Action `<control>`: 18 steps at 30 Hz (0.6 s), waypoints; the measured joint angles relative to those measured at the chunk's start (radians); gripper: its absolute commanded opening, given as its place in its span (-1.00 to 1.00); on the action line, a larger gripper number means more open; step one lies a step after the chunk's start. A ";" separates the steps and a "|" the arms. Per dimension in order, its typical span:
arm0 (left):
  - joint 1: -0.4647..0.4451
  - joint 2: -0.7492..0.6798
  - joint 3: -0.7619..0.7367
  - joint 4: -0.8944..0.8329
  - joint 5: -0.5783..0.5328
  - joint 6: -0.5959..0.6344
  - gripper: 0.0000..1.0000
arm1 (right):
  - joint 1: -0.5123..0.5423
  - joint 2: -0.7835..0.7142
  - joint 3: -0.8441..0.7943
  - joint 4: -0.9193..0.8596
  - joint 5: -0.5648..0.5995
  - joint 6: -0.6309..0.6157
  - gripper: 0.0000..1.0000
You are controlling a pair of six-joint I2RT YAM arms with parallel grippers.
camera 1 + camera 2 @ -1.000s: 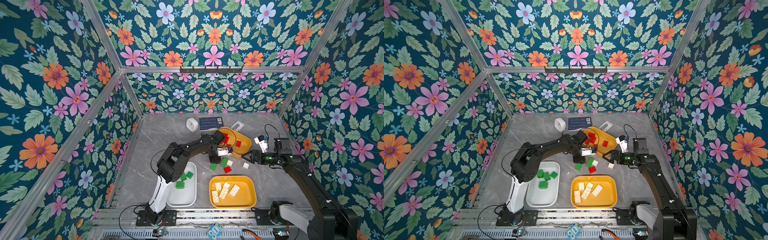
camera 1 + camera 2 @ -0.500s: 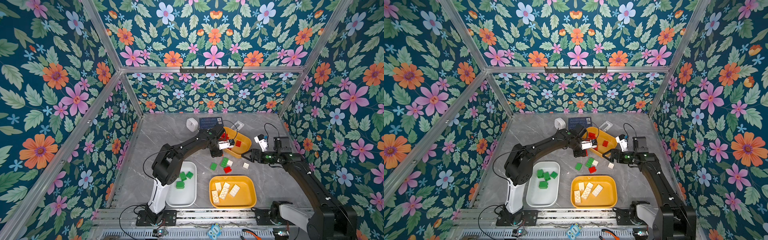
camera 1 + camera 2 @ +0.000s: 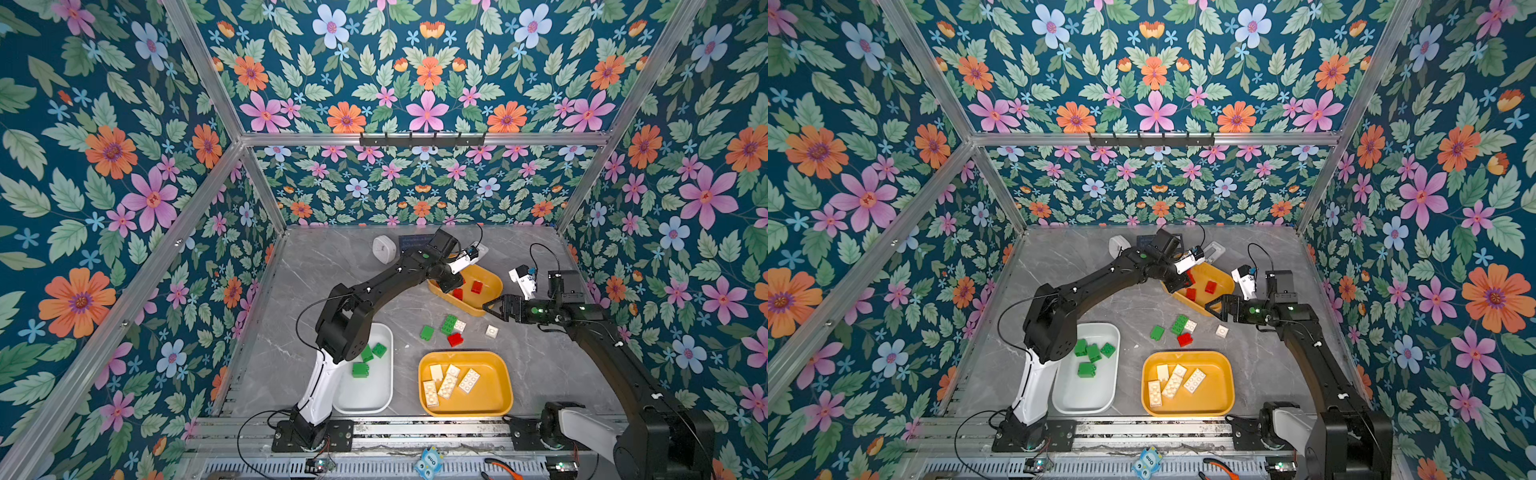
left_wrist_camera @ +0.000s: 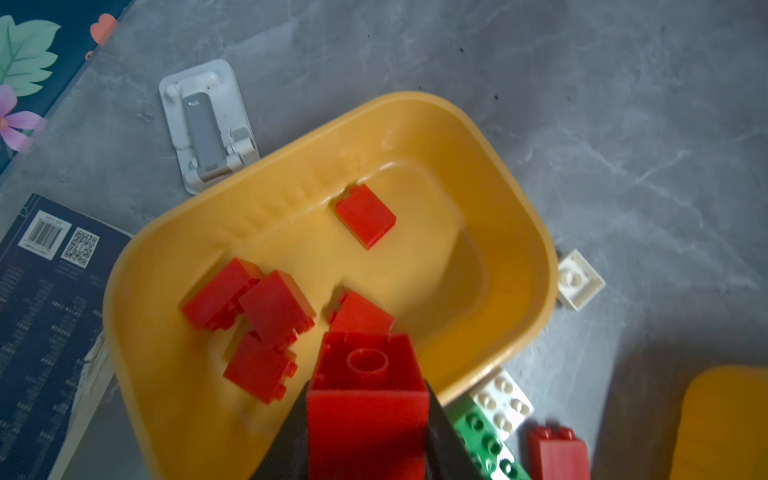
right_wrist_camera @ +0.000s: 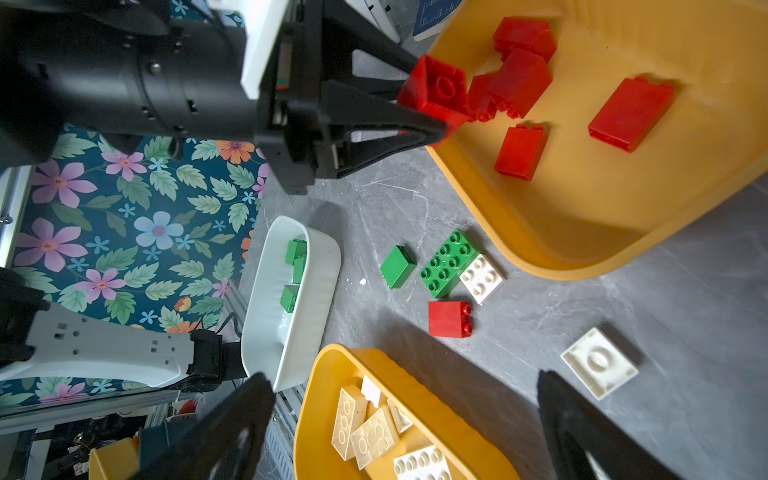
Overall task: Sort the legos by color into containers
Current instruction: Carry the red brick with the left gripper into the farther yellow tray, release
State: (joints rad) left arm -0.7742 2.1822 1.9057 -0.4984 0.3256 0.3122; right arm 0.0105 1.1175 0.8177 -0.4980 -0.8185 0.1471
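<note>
My left gripper (image 3: 449,287) is shut on a red lego (image 4: 368,374) and holds it just above the near-left edge of the far mustard-yellow container (image 3: 495,283), which holds several red legos (image 4: 365,216). My right gripper (image 3: 493,307) hangs open and empty by that container's near right corner. Below and left of it, loose legos lie on the table: two green (image 3: 427,332), two cream (image 3: 491,331) and one red (image 3: 455,339). The near yellow container (image 3: 500,395) holds cream legos. The white container (image 3: 374,401) holds green ones.
A white rounded gadget (image 3: 384,248) and a dark card with QR code (image 4: 54,291) lie at the back, behind my left wrist. A white stand (image 4: 205,124) lies beside the far container. Floral walls close in the table on three sides.
My left arm has stretched out, carrying the red lego a little to the right over the far container. My right gripper has stayed in place and stays open.
</note>
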 measured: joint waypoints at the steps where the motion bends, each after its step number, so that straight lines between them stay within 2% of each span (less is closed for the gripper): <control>1: 0.000 0.013 0.006 0.018 0.002 -0.016 -0.47 | 0.000 -0.002 0.000 0.000 0.001 0.000 0.98; 10: 0.001 0.145 0.082 0.162 0.002 -0.199 -0.30 | 0.000 -0.017 -0.009 -0.004 0.009 0.000 0.98; 13: 0.001 0.172 0.113 0.170 -0.015 -0.248 -0.01 | 0.000 -0.018 -0.010 -0.005 0.010 0.000 0.98; 15: 0.001 0.172 0.120 0.171 -0.024 -0.285 0.34 | 0.000 -0.018 -0.010 -0.005 0.010 0.000 0.98; 18: 0.001 0.157 0.122 0.162 -0.042 -0.326 0.35 | 0.000 -0.018 -0.010 -0.004 0.010 0.000 0.98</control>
State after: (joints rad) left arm -0.7734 2.3394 2.0274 -0.3367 0.2840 -0.0139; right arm 0.0101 1.1000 0.8082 -0.5022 -0.8089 0.1467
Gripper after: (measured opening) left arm 0.696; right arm 0.992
